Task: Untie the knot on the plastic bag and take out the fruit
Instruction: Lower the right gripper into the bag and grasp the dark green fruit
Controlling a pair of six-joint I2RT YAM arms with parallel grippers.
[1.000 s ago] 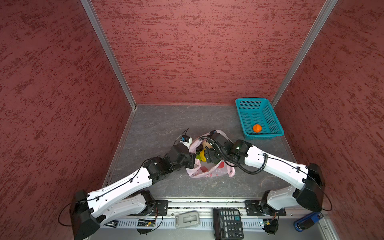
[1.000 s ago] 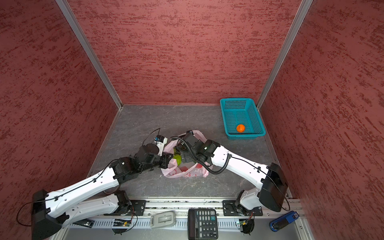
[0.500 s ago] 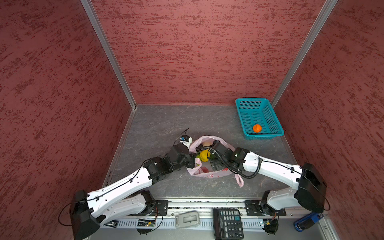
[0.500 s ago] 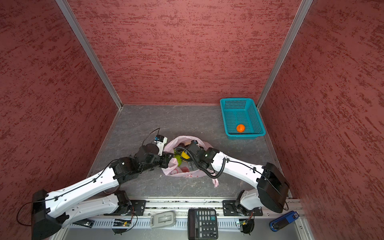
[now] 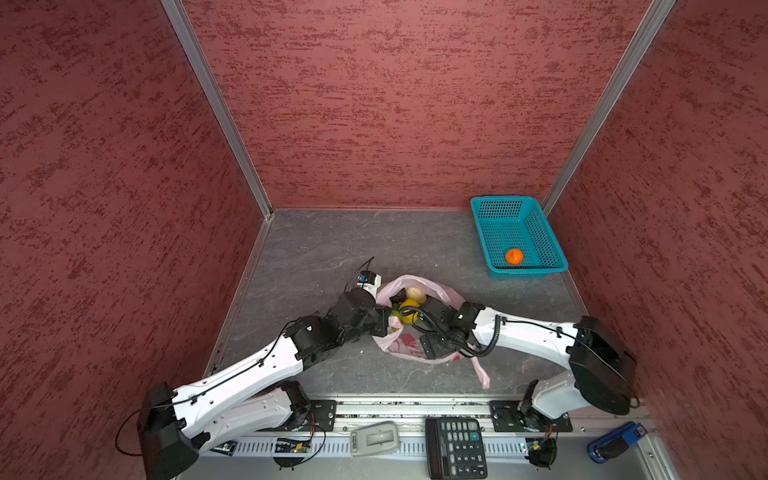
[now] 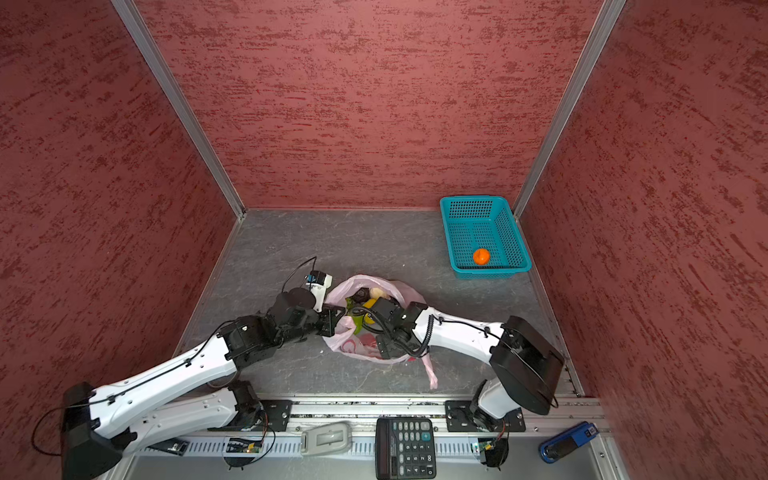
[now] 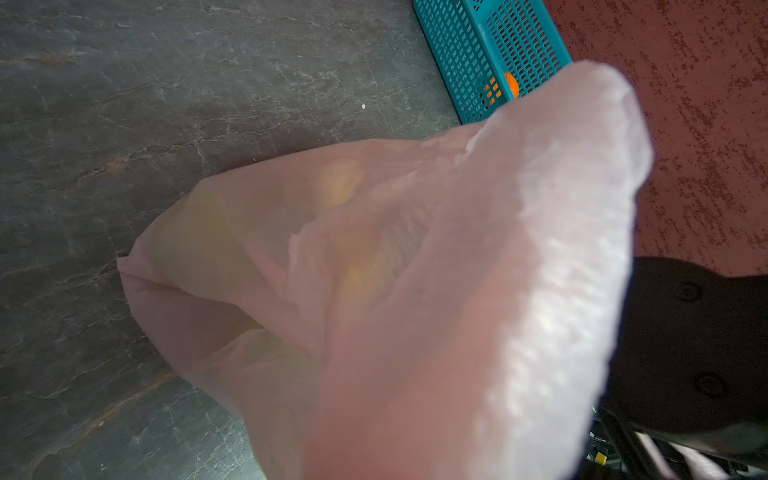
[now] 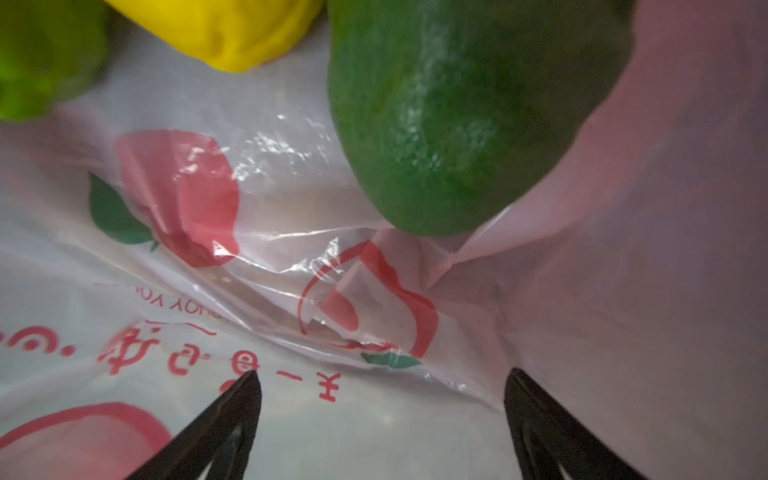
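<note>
In both top views, the plastic bag (image 5: 399,347) lies open mid-table (image 5: 332,249), with fruit (image 5: 409,313) showing in its mouth. The left end effector (image 5: 380,323) is clenched on the bag's left rim. A teal basket (image 6: 478,224) at the far right holds one orange fruit (image 6: 481,256).

Left wrist view: stretched pink bag film fills most of the frame.

Right wrist view: the right end effector (image 8: 382,374) stands released inside the bag, near a dark green fruit (image 8: 457,116).
</note>
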